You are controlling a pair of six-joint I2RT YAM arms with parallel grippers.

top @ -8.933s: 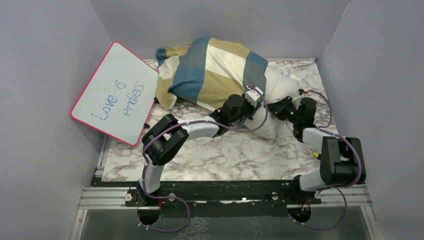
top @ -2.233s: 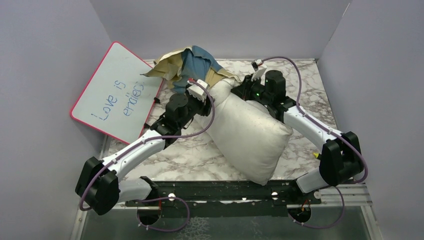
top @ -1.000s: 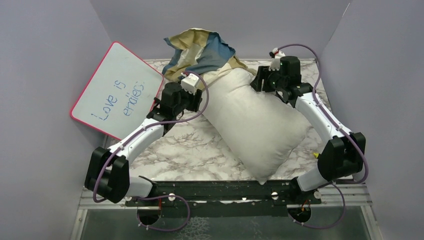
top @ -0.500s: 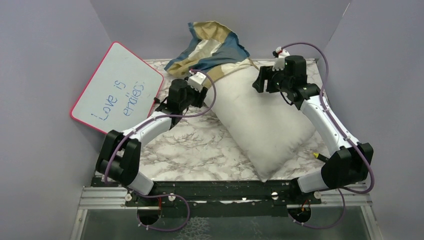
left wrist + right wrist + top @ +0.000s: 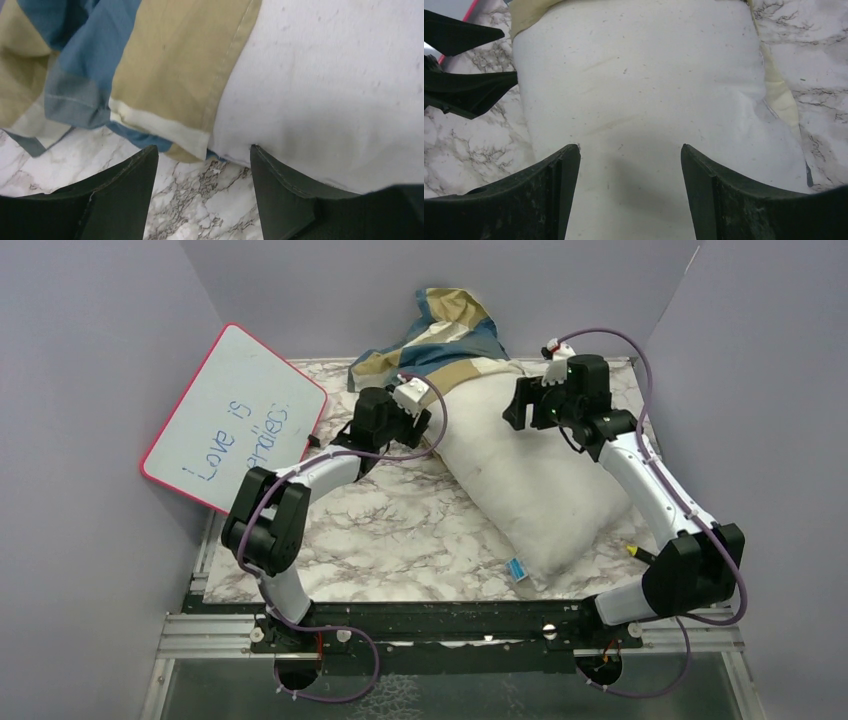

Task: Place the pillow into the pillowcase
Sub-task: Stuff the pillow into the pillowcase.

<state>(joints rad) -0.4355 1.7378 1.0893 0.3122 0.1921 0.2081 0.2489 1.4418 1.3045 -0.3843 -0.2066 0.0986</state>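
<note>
Top and wrist views. The pillow [image 5: 520, 480] is lying diagonally on the marble-patterned worktop [image 5: 400, 540], running from the middle of the far edge toward the near right corner. Its small blue tag [image 5: 517, 568] is showing at the near corner; any print on the tag is too small to read. The pillowcase [image 5: 445, 335] is bunching at the far edge and rising against the back wall. Its tan hem is lapping over the pillow's far end only, so most of the pillow is lying uncovered.

The left hand [image 5: 425, 425] is sitting at the pillow's far left side. In the left wrist view its fingers [image 5: 125, 195] are standing apart and clamping nothing, with the hem and the white fabric just beyond their tips. The right hand [image 5: 518, 405] is hanging over the pillow's far right part. Its fingers [image 5: 549, 195] are also standing apart, spread above the white surface and gripping nothing.

A pink-rimmed whiteboard [image 5: 235, 425] is leaning at the far left corner. It is carrying blue handwriting that reads "Love is", followed by a second word that is not clearly legible.
</note>
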